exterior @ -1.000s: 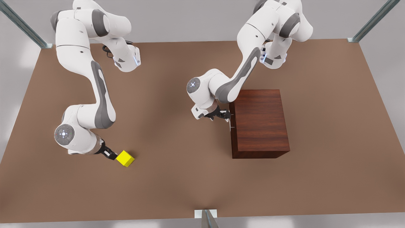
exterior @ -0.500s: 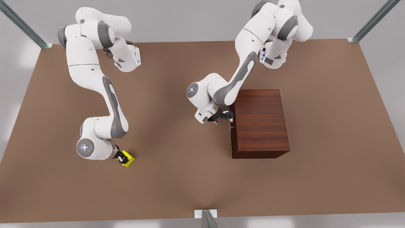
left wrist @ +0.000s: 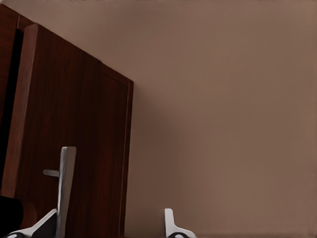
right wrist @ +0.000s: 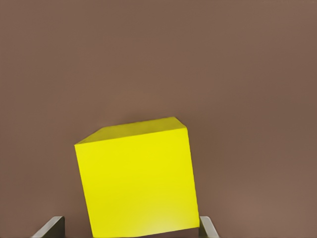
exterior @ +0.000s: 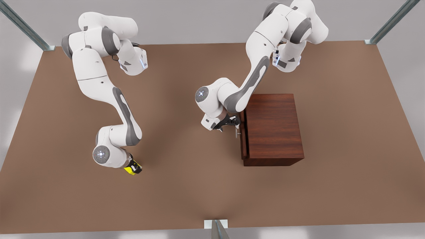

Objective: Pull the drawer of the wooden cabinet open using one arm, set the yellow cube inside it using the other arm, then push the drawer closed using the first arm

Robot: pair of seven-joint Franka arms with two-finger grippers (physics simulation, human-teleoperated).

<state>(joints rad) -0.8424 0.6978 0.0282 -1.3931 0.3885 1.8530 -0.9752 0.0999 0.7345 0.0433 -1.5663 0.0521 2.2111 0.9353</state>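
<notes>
Drawer point(exterior: 243, 139) slightly ajar, tabletop point(exterior: 186, 186) alongside.

No legible text, labels, brands, numbers or signs anywhere in the frames.
</notes>
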